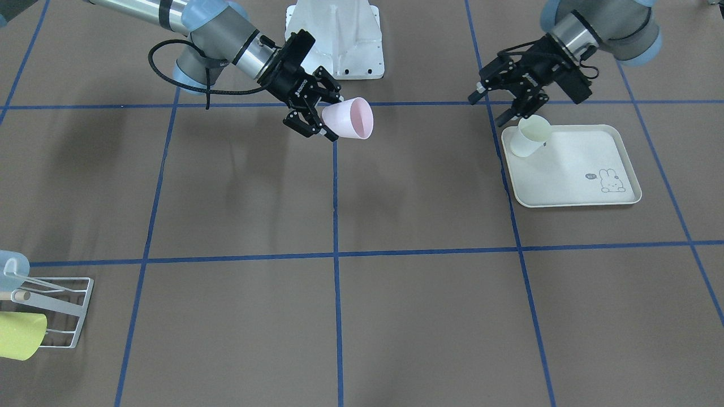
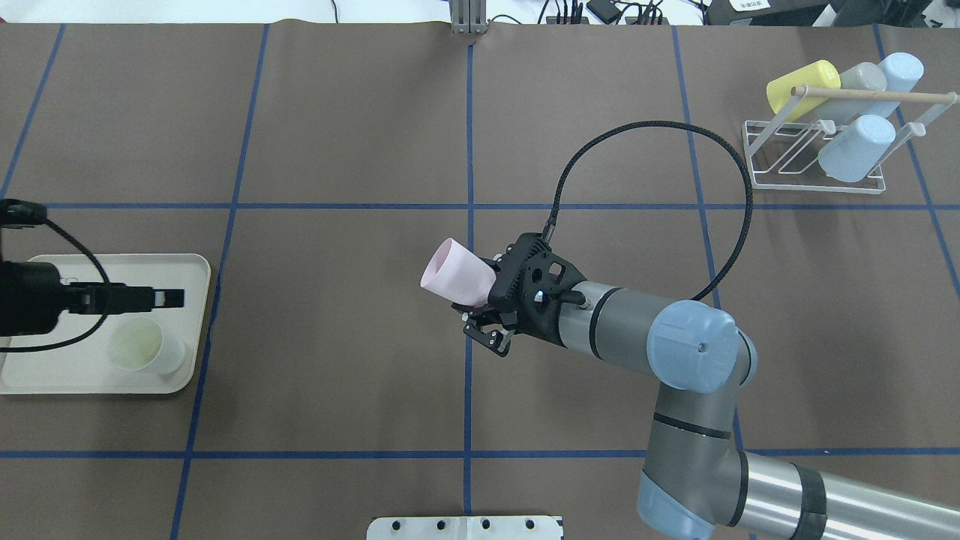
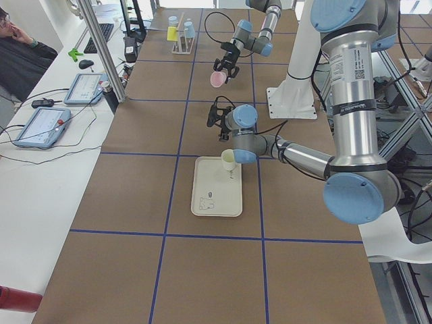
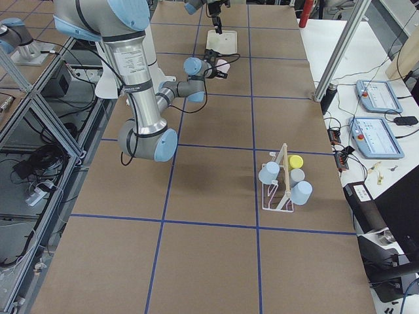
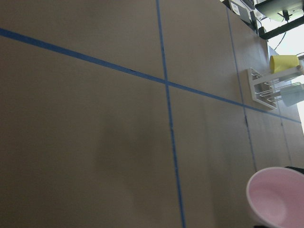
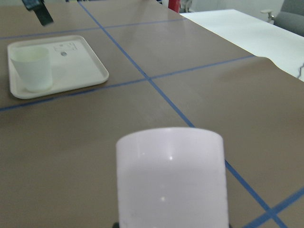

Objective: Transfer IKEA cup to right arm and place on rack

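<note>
Table: a broad brown table top ruled into big squares with blue tape, and both arms are out over it.
Right gripper: here's the black two-finger right gripper on the grey tubular right arm, up off the surface near the table's middle. Its jaws are closed in tight on the narrow base end of a cup.
Cup in play: a pale pink tapered plastic cup, tipped on its side between those jaws and clear of the table. Its open mouth points away from the wrist, towards the other gripper.
Left gripper: the black left gripper hangs over one corner of a tray. Its jaws are spread apart and there is nothing between them.
Tray: a cream rounded-corner tray with a little rabbit print lies flat under the left jaws.
Cup on tray: a pale yellowish-white cup stands upright on the tray, just beside and below the left jaws but not between them.
Rack: the small white wire rack with a pale wooden rod along its top sits well apart from the right jaws, off behind the wrist towards the far corner.
On the rack: a yellow cup, a grey cup and two pale blue cups, all tilted on the prongs.
</note>
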{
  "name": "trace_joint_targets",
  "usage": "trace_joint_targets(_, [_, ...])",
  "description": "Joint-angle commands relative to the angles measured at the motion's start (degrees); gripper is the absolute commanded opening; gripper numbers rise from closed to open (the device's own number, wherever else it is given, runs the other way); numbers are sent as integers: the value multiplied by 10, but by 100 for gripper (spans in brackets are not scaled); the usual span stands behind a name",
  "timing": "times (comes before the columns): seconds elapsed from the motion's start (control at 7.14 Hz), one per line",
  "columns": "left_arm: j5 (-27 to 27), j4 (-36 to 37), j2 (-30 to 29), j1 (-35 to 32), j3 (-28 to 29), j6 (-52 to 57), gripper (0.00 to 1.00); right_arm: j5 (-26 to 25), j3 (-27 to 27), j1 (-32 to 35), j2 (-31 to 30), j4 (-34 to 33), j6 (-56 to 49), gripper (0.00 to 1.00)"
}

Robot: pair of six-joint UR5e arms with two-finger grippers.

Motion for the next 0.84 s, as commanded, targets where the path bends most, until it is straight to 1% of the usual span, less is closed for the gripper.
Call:
trace_joint_targets(0.0, [-43, -4, 68, -67, 2, 131, 100, 2, 157, 32, 6, -375, -52, 0])
trace_joint_targets(0.14, [-57, -5, 78, -82, 5, 154, 100, 2, 214, 54, 7, -512, -103, 0])
trace_joint_targets(0.28, [-66, -5, 81, -95, 8, 169, 100, 1, 241, 95, 4, -628, -166, 0])
trace_joint_targets(0.42, [-67, -5, 81, -97, 8, 170, 100, -5, 259, 121, 7, -733, -237, 0])
trace_joint_targets(0.56, [-67, -5, 82, -97, 9, 170, 100, -6, 265, 160, 7, -808, -303, 0])
trace_joint_targets(0.7, [-67, -5, 84, -97, 8, 170, 100, -16, 265, 191, 7, -853, -385, 0])
